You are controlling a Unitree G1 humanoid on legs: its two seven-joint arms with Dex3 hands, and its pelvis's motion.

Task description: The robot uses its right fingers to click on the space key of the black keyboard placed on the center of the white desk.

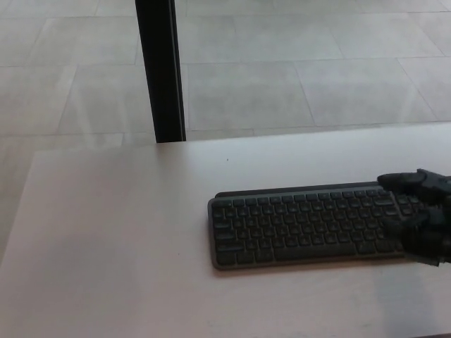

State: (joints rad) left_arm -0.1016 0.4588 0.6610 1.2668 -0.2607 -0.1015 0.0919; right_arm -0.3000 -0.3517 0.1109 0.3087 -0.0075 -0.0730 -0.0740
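Keyboard: the black keyboard [310, 225] lies flat on the desk, right of the picture's middle, long edge roughly parallel to the near edge, slightly turned.
Space key: the long bar in the bottom row, near the middle of that row [303, 255]; its outline is blurred and hard to separate from its neighbours.
Right robot hand: the right robot hand [423, 215] sits over the keyboard's right end, fingers curled and spread over the keys; whether a fingertip touches a key, I cannot tell. It holds nothing.
Left robot hand: not in view.
Step in hand: judged as the approach; the hand is well to the right of the space key.
Doing it well: slide toward the picture's left along the bottom row, lead with one fingertip, keep the others lifted off neighbouring keys, press straight down and briefly.
Materials: matte dark plastic, low flat keys with rounded corners, thin slab body.
Desk: the white desk [113, 232] is smooth, faintly glossy.
Beyond: pale tiled floor [296, 77]; a black upright post [161, 70] behind the desk's far edge.
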